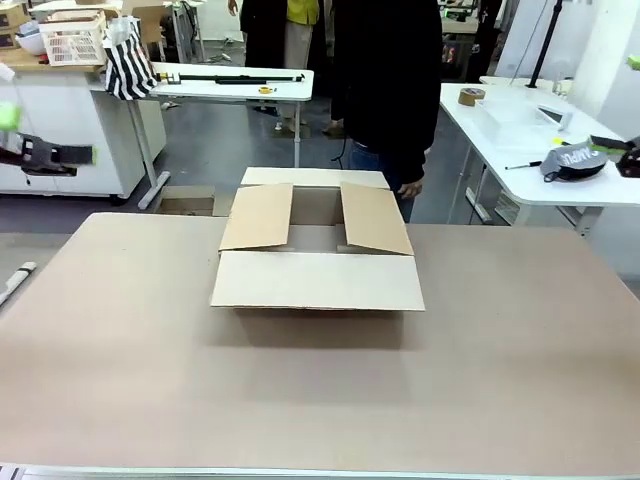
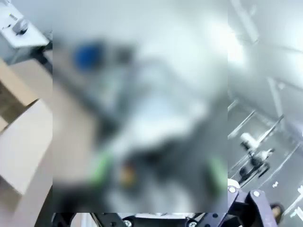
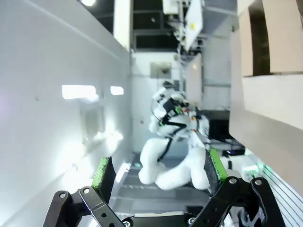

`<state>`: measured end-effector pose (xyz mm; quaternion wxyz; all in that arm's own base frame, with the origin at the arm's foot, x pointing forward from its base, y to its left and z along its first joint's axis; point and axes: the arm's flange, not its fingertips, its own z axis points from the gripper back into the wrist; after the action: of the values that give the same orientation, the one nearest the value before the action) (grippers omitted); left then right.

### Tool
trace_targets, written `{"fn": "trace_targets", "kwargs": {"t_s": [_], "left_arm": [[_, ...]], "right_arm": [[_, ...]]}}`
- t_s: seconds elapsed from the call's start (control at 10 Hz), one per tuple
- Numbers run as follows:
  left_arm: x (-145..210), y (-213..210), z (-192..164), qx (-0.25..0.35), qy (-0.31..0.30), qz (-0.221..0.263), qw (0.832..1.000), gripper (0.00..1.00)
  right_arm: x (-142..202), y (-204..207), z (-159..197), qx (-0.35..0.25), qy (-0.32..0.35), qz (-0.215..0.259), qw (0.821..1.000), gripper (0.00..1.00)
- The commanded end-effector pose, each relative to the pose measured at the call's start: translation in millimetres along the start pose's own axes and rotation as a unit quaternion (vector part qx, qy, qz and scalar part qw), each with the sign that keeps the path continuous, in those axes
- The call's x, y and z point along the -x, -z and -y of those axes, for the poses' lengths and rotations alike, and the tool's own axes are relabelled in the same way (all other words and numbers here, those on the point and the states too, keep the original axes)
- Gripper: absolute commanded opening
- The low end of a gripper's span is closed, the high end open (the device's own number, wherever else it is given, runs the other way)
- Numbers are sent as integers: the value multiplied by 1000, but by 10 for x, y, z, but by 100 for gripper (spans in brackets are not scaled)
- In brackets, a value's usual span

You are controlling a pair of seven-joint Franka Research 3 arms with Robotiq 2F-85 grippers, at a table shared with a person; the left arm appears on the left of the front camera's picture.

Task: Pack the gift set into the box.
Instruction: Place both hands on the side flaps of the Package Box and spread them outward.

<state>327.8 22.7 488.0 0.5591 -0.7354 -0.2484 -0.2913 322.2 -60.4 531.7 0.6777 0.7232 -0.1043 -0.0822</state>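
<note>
The box [image 1: 316, 262], a plain brown carton, sits mid-table with its two side flaps folded partly inward, its front flap spread outward and a gap open in the middle; its edge also shows in the left wrist view [image 2: 23, 151] and the right wrist view [image 3: 272, 52]. The gift set is out of view. My left gripper [image 2: 158, 171] is open with nothing between its pads, and one of its fingers [image 1: 60, 155] reaches in at the far left edge, well clear of the box. My right gripper [image 3: 158, 170] is open and holds nothing. One of its fingers [image 1: 628, 160] is at the far right edge.
A person in black [image 1: 390, 90] stands just behind the box at the far side. A white table [image 1: 520, 130] at back right holds a tape roll [image 1: 471, 96] and a grey cap [image 1: 572, 160]. A white lattice basket [image 1: 72, 42] and a striped bag [image 1: 128, 62] are at back left.
</note>
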Motion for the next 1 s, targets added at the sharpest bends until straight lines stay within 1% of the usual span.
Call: {"fn": "trace_targets", "kwargs": {"t_s": [0.0,0.6,0.7,0.8,0.9], "left_arm": [[-44,207,35,-45,44,-61,996,100],[-44,207,35,-45,44,-61,996,100],[-46,218,-5,-56,29,-74,995,100],[-90,340,0,-95,-48,-97,990,100],[-291,604,-9,-165,-84,-106,977,100]], "right_arm": [[62,43,-142,33,-19,-27,999,100],[62,43,-142,33,-19,-27,999,100],[62,43,-142,33,-19,-27,999,100],[62,43,-142,33,-19,-27,999,100],[62,43,-142,33,-19,-27,999,100]]}}
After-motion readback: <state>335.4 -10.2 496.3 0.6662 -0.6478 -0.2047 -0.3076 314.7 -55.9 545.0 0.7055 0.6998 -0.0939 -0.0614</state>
